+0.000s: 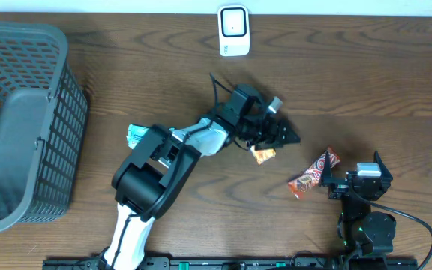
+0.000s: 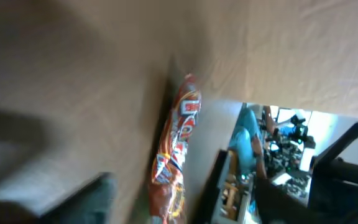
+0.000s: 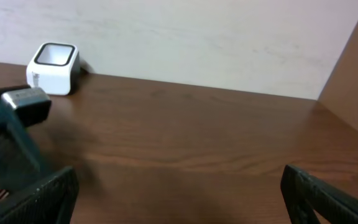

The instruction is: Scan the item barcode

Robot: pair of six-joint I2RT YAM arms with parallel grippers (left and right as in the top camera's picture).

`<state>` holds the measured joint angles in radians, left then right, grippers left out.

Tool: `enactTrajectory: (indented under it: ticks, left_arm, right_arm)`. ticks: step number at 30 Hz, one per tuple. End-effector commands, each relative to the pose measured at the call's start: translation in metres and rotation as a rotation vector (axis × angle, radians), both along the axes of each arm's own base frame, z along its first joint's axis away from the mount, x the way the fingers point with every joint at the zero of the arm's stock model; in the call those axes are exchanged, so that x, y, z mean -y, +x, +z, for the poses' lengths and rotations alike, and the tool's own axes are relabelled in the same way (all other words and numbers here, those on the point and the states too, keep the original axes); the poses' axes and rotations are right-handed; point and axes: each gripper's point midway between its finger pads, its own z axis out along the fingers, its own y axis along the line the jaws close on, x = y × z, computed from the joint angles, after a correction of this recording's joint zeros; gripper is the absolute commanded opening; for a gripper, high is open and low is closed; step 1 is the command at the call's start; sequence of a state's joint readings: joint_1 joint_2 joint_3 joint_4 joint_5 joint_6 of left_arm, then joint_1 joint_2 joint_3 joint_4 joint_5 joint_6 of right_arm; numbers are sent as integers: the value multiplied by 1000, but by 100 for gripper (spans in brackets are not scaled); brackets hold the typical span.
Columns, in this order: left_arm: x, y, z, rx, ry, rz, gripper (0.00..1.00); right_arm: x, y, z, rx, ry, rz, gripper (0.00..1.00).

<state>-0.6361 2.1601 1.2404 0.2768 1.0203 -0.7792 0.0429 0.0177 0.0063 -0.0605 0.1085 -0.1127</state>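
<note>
Count: one scanner [image 1: 233, 30], one basket [image 1: 21, 120], three packets, namely teal packet [image 1: 135, 135], red packet [image 1: 313, 176] and orange packet [image 1: 263, 155], which lies just beside the left gripper [image 1: 287, 136], its jaws apart; right gripper [image 1: 353, 171] gapes wide.

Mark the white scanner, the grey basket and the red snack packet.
white scanner [image 1: 232, 30], overhead view, middle of its top face.
grey basket [image 1: 72, 127], overhead view, on its right wall.
red snack packet [image 1: 313, 175], overhead view, middle of the wrapper.

Blurred and tilted, the camera is looking across the brown worktop [image 2: 73, 74].
A red-orange snack packet [image 2: 178, 149] is lying lengthwise ahead of the left pincer [image 1: 280, 129]; past it, the worktop edge is giving onto a cluttered room.
</note>
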Motion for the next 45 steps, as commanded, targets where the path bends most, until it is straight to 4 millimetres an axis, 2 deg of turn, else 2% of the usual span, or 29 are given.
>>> enactTrajectory:
  ticks: [1,4,7,13,17,20,28,32,35,38,42,45]
  left_arm:
    - [-2,14,7,85,-14,19,82]
    - [-5,30,18,147,7,86,82]
    - [-12,45,37,249,42,152,82]
    - [-47,61,89,501,266,298,83]
    - [-100,74,144,713,511,491,83]
    - [-147,77,201,890,647,645,83]
    - [-258,52,356,1343,878,1007,83]
    - [-301,31,416,1551,1103,1079,83]
    - [-328,16,446,1638,1323,1063,83]
    - [-345,1,464,1638,1313,1153,83]
    - [-364,-23,473,1630,1284,1184,83]
    - [-370,-38,477,1645,1226,1178,83]
  right_arm:
    - [4,0,-1,-1,10,-20,99]
    - [4,0,-1,-1,10,-20,99]
    - [4,0,-1,-1,10,-20,99]
    - [4,0,-1,0,10,-20,99]
    - [4,0,-1,0,10,-20,99]
    - [4,0,-1,-1,10,-20,99]
    - [4,0,-1,-1,10,-20,99]
    - [4,0,-1,0,10,-20,99]
    - [4,0,-1,0,10,-20,99]
    - [4,0,-1,-1,10,-20,99]
    - [4,0,-1,-1,10,-20,99]
    - [4,0,-1,0,10,-20,99]
